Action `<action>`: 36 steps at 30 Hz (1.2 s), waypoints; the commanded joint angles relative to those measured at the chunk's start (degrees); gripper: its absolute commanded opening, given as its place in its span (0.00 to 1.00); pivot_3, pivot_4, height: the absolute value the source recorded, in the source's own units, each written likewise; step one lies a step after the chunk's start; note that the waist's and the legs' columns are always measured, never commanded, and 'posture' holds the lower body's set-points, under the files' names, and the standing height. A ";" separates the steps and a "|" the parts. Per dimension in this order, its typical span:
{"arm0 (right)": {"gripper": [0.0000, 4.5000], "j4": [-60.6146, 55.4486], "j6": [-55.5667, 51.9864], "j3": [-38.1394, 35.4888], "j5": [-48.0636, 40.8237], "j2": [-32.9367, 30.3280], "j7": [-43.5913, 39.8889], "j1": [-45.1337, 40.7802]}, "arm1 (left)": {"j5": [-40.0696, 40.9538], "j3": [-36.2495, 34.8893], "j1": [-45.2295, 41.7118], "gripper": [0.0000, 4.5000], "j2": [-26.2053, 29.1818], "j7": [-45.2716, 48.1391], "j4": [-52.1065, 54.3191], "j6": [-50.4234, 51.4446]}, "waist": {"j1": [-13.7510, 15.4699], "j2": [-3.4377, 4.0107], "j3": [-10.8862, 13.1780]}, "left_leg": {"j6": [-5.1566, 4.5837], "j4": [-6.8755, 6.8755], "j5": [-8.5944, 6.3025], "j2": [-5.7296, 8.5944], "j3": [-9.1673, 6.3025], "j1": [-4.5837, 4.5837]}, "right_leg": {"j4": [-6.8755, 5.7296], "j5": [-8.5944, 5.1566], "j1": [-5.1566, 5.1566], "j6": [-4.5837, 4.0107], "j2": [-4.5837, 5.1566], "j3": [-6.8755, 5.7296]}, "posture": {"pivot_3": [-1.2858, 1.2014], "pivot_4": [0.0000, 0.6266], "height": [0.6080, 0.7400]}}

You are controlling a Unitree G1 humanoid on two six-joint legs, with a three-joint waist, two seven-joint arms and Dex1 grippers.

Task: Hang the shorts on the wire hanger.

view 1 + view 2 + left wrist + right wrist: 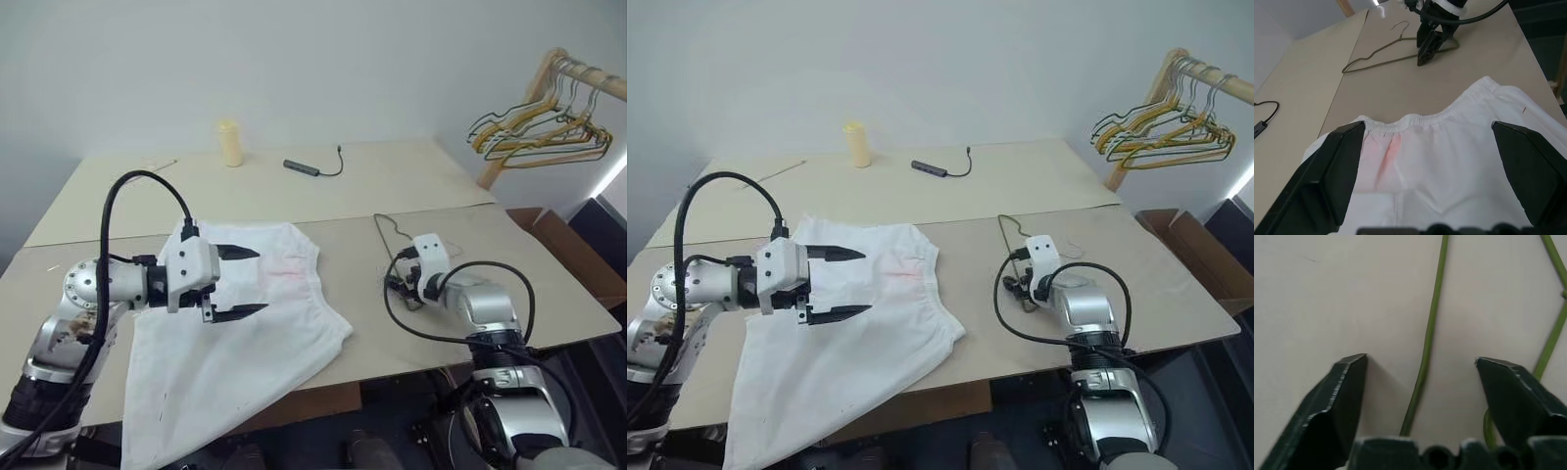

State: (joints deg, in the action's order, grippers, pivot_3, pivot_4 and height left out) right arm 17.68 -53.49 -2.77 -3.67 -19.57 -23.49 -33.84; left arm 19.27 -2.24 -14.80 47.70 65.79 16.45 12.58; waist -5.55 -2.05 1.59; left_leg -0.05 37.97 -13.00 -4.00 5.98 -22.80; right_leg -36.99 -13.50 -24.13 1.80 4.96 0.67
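The white shorts [274, 323] lie flat on the left side of the table [411, 186], waistband toward the middle, with a faint pink patch [1383, 156]; one leg hangs over the front edge. My left gripper [263, 281] hovers open above the shorts, holding nothing. The thin wire hanger [378, 230] lies flat on the table to the right of the shorts. My right gripper [1420, 359] is down at the table with its fingers apart on either side of one wire of the hanger [1426, 347], not clamped on it.
A pale yellow cup [231, 143] and a dark cable with an adapter [304, 167] lie at the back of the table. A wooden rack with bunched yellow and green hangers [539, 132] stands at the far right, above a cardboard box [563, 240].
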 commanded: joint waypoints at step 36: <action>0.01 -39.35 31.60 12.71 0.31 0.96 -4.24 8.80 | 45.99 -20.80 -19.21 1.00 -40.24 -52.94 -8.07 42.34 | -0.04 -0.10 -0.06 | -0.06 -0.05 0.02 0.20 -0.74 0.48 | 0.35 0.02 0.83 0.27 0.00 -0.14 | 0.50 0.00 1.00</action>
State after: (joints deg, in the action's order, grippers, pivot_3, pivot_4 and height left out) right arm -19.24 -24.70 9.81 -3.50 -18.52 -27.44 -24.89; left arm 63.95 -22.71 -32.29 7.51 13.42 7.84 56.84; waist -5.59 -2.16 1.53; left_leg -0.11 37.92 -12.98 -3.80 5.31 -22.31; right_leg -36.62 -13.44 -23.28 1.99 4.96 0.50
